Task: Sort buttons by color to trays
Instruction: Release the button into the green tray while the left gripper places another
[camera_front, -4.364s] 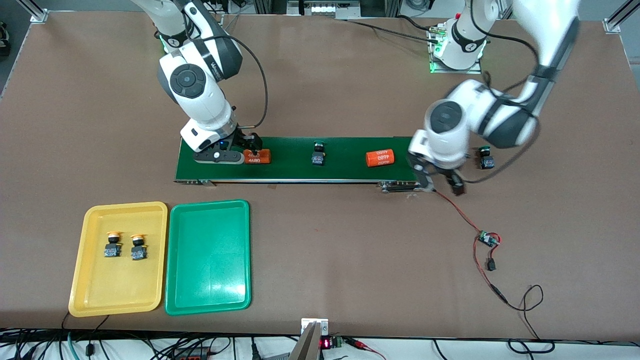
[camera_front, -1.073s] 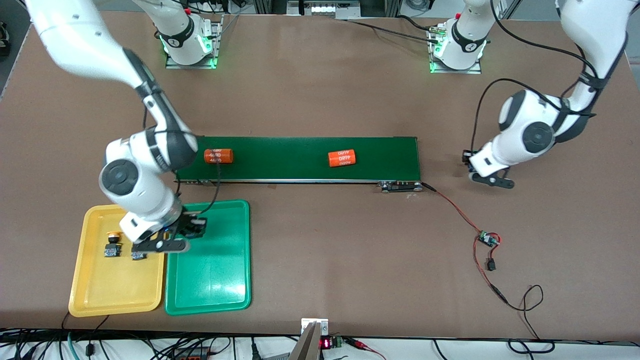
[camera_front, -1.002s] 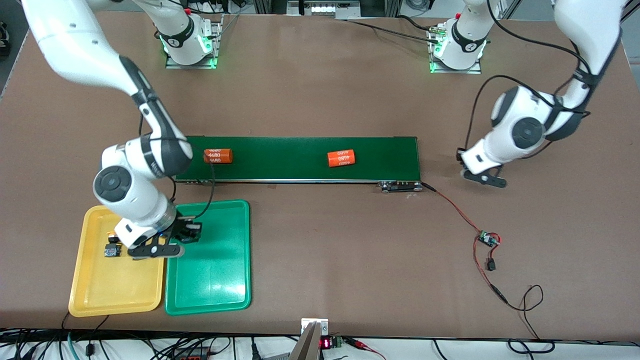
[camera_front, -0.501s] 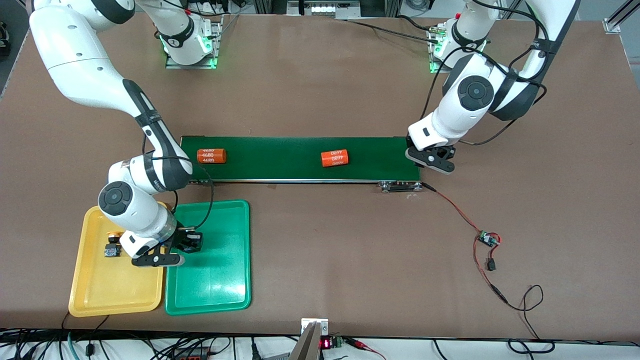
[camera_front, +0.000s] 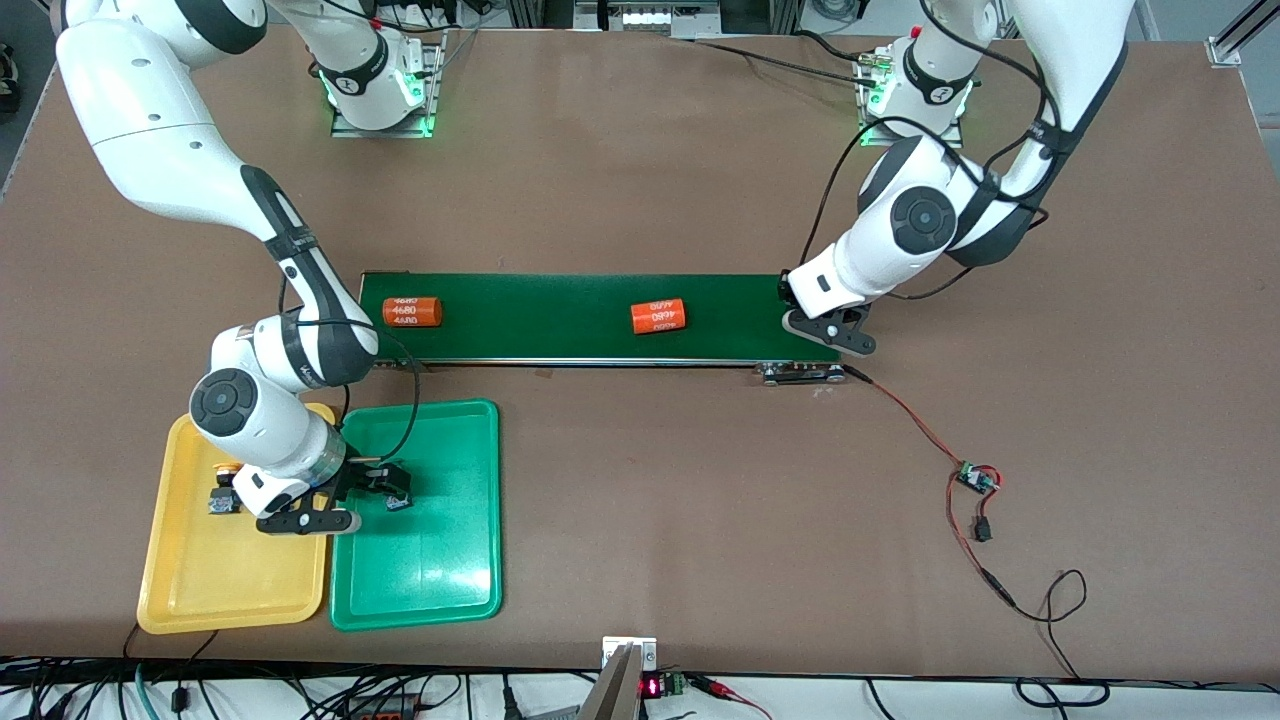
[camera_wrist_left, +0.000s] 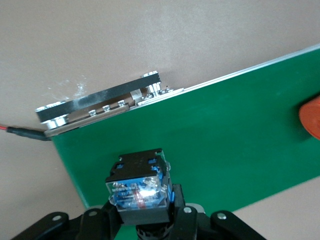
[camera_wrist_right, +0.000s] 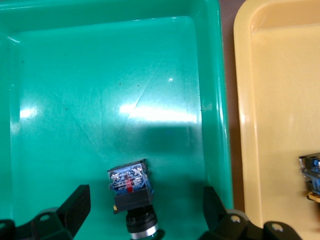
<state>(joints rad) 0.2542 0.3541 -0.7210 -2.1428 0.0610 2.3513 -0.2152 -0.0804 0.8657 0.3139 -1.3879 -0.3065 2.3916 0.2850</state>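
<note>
**Buttons: one is lying in the green tray, one is being held over the belt**

One small push-button switch with a black-and-blue body (camera_wrist_right: 130, 187) is lying on its side in the shallow green plastic tray (camera_front: 440, 560), in the part of the tray that is farther from the front camera. The colour of its cap is not showing. The right tool (camera_wrist_right: 145, 200) is hanging low over this switch with its fingers (camera_wrist_right: 75, 210) standing wide apart, one on each side and not touching it.

The shallow yellow plastic tray (camera_front: 180, 580) is sitting just beside the green one, toward the right arm's end of the brown counter (camera_front: 700, 480). In it a switch with a yellow cap (camera_front: 222, 492) is resting; the right arm is covering the place next to it.

The left tool (camera_wrist_left: 145, 217) is hovering over the long dark-green conveyor belt (camera_front: 560, 320), at the belt's end toward the left arm's side. Its fingers are clamped on a second black-and-blue switch (camera_wrist_left: 140, 187), and its cap is hidden between them.

Two orange cylinders with white "4680" print are lying on the belt, well apart: one (camera_front: 412, 312) near the end toward the right arm, the other (camera_front: 659, 316) around the middle.
</note>
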